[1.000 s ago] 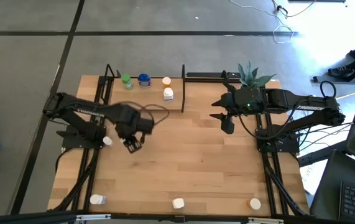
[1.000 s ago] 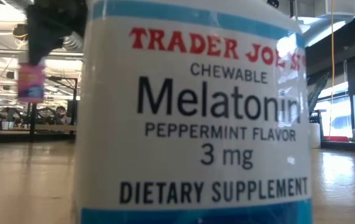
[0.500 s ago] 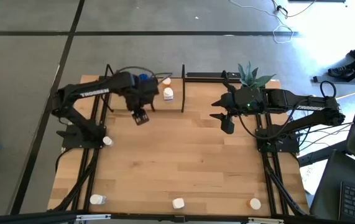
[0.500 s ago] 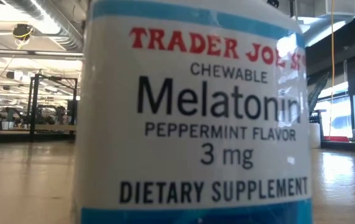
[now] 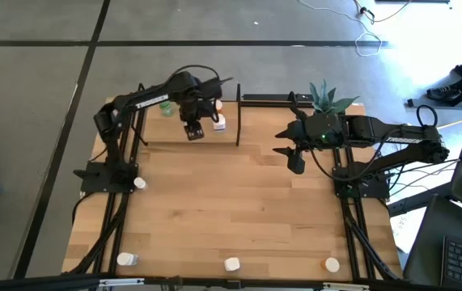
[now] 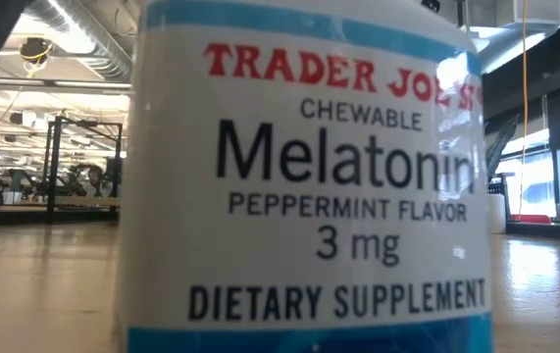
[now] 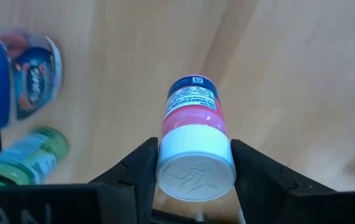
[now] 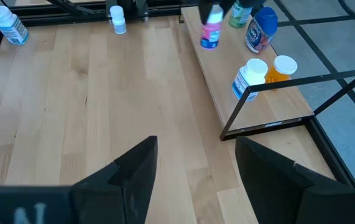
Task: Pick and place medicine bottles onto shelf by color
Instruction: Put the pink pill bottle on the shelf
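Left end effector (image 7: 193, 165) over the shelf (image 5: 178, 133), clamped on a pink-labelled, white-capped medicine bottle (image 7: 193, 140), near the blue bottle (image 7: 31, 74) and green bottle (image 7: 31, 155). Right end effector (image 8: 193, 165) hangs open above the table (image 5: 239, 210), empty.

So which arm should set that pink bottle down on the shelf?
The left. Its claw already holds the pink bottle above the shelf, near the bottles there. The right claw is empty and hangs off beside the plant.
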Action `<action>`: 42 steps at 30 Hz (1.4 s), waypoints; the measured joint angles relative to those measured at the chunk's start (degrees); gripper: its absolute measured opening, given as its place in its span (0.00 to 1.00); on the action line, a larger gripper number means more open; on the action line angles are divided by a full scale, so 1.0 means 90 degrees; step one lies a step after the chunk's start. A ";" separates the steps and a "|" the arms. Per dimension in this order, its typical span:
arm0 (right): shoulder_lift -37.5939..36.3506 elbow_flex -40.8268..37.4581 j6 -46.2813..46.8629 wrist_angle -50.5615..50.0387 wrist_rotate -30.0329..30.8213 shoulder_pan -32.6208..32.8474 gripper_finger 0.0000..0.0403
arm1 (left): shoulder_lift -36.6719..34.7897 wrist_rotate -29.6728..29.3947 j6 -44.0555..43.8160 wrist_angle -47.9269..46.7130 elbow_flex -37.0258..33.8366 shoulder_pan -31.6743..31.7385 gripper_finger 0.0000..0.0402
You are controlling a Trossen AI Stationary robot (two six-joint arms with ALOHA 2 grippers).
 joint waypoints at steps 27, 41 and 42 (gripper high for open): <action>0.0002 0.0000 -0.0001 0.0000 -0.0001 0.0001 0.54 | 0.0807 0.0133 0.0816 0.0885 -0.0051 0.0913 0.41; 0.0002 0.0000 -0.0188 0.0021 0.0036 -0.0001 0.54 | 0.0807 -0.0081 0.1025 0.0878 -0.0051 0.0911 0.41; 0.0002 0.0000 -0.0345 0.0066 0.0175 -0.0001 0.54 | 0.0807 -0.0081 0.1017 0.0878 -0.0051 0.0911 0.41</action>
